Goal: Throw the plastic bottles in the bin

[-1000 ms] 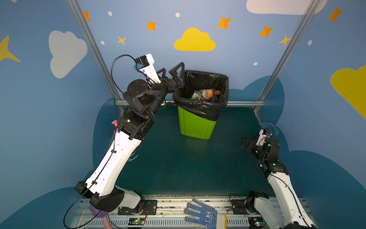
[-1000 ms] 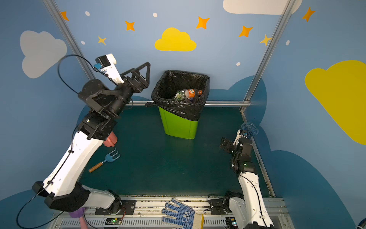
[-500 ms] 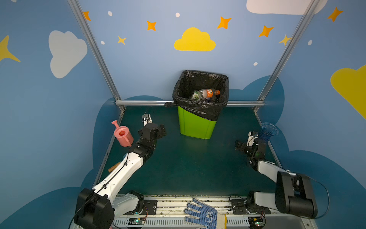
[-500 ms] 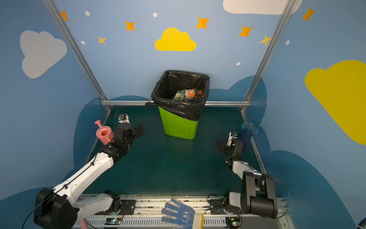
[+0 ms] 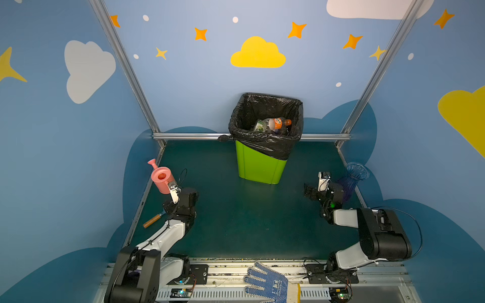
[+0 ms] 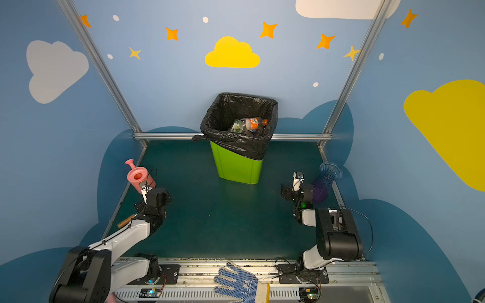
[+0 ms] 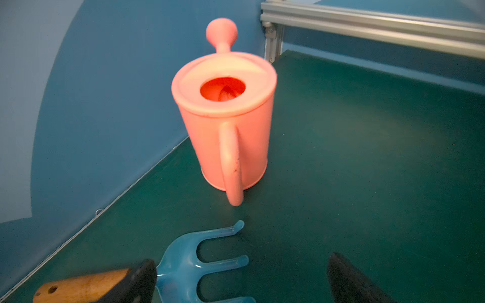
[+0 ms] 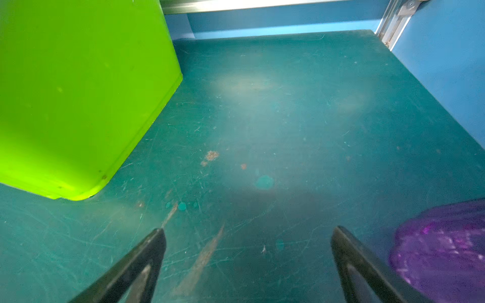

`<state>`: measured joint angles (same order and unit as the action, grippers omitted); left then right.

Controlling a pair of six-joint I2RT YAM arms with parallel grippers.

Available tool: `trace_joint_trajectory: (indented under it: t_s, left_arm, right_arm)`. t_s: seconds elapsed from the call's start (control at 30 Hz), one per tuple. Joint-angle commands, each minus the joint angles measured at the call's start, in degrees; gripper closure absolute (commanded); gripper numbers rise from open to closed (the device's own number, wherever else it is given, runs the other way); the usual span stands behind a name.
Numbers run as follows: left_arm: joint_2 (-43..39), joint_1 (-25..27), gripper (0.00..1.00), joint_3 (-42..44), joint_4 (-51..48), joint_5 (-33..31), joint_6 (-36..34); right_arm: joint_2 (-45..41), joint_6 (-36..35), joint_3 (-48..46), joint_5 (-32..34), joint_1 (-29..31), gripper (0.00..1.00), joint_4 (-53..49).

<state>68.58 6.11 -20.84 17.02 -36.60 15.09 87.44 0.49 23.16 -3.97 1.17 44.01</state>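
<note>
A lime-green bin (image 5: 259, 165) with a black liner stands at the back of the table (image 5: 249, 223), plastic bottles (image 5: 275, 123) lying inside it. The 2 arms sit low. The left gripper (image 7: 241, 259), jaws spread and empty, faces a pink watering can (image 7: 225, 118). The right gripper (image 8: 249, 230), likewise spread and empty, sits beside a blue vase (image 5: 354, 173).

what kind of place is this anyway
Probably a robot test booth styled like a playroom: blue walls with painted clouds and stars, an aluminium frame, and two robot arms mounted at a dark green tabletop holding a lime-green bin.
</note>
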Motion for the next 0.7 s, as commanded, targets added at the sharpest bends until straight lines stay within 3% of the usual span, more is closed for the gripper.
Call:
trace_joint_trajectory:
  t_s: [0.0,0.17,0.23,0.3,0.67]
  left_arm:
    - [3.5,-2.3,0.00,0.8,15.8,4.0,-4.6]
    - [16.0,-7.3,0.00,3.0,36.7,21.2,-6.8]
    - [17.6,-7.1,0.00,0.1,30.6,28.3,-10.0]
    - [18.4,-7.0,0.00,-3.5,24.4,29.0,-10.5]
    - [18.3,-6.1,0.00,-2.6,26.3,26.1,-10.4]
  right_arm:
    - [-1.0,-1.1,0.9,0.0,-0.1,0.02,-0.6]
    - [-0.9,-1.2,0.7,0.2,0.0,0.02,0.0]
    - [-1.0,-1.1,0.6,0.3,0.1,0.02,0.1]
    - [-1.0,-1.2,0.6,0.4,0.2,0.02,0.1]
    - [-1.0,-1.1,0.6,0.3,0.1,0.02,0.0]
